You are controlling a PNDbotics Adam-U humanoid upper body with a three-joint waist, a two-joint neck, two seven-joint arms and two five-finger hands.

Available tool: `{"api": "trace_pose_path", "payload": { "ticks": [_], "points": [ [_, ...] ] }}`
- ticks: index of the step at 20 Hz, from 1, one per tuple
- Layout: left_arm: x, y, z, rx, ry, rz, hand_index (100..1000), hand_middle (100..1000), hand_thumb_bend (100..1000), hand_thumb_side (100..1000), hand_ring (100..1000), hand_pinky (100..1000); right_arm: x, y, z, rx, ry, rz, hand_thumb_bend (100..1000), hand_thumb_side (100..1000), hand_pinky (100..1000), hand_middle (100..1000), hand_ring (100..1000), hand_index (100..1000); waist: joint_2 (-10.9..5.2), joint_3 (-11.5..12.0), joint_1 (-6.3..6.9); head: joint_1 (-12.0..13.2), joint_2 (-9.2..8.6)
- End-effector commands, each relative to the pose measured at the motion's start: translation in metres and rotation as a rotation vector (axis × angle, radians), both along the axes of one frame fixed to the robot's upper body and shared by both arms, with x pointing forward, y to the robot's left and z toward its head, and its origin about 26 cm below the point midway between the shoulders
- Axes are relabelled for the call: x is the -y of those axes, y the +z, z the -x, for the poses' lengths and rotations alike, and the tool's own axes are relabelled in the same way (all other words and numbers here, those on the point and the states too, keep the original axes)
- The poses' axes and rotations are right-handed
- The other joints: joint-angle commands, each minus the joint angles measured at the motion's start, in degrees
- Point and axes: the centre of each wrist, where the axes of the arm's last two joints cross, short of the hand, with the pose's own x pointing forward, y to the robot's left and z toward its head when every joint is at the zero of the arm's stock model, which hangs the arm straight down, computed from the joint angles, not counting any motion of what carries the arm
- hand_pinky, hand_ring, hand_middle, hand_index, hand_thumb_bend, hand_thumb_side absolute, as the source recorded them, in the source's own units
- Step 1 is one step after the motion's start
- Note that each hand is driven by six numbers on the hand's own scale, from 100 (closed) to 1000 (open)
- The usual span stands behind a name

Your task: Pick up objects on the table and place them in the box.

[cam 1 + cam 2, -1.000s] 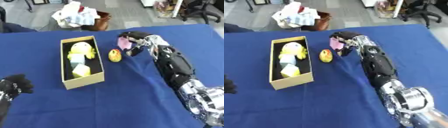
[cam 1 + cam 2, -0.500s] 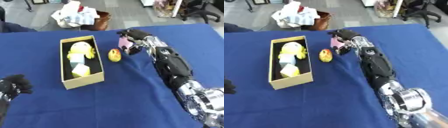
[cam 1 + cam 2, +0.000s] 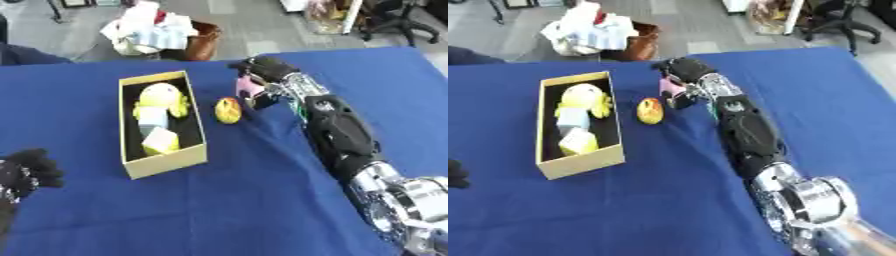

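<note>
yellow egg toy [image 3: 227,110] beside tan box [image 3: 166,162]

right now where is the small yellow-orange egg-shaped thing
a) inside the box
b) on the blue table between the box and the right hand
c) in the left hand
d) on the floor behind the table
b: the yellow-orange egg-shaped thing lies on the blue table, just right of the box and left of the right hand, which is curled round a pink object.
</note>
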Motion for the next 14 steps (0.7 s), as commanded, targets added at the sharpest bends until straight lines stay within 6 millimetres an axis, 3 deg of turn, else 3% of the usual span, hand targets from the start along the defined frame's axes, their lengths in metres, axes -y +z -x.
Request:
{"api": "trace_pose_path", "payload": {
  "ticks": [1, 10, 14],
  "points": [
    [-0.001, 0.009, 0.000, 0.032, -0.012, -0.013, 793, 627, 100, 814, 657, 640, 0.003, 0.006, -0.001, 0.023, 0.001, 0.007, 100, 163, 743, 849, 792, 1000, -0.15, -0.1, -0.43, -0.2, -0.81],
    [-0.002, 0.009, 0.000, 0.030, -0.009, -0.013, 793, 626, 100, 818, 657, 640, 0.002, 0.022, -0.001, 0.171, 0.093, -0.138, 100, 103, 761, 879, 810, 1000, -0.04, -0.2, -0.36, -0.4, -0.70],
    [-0.002, 0.009, 0.000, 0.032, -0.011, -0.013, 793, 626, 100, 816, 657, 640, 0.008, 0.015, -0.001, 0.119, 0.040, -0.131, 100, 137, 837, 968, 912, 1000, 0.01, -0.2, -0.44, -0.5, -0.79]
  ]
}}
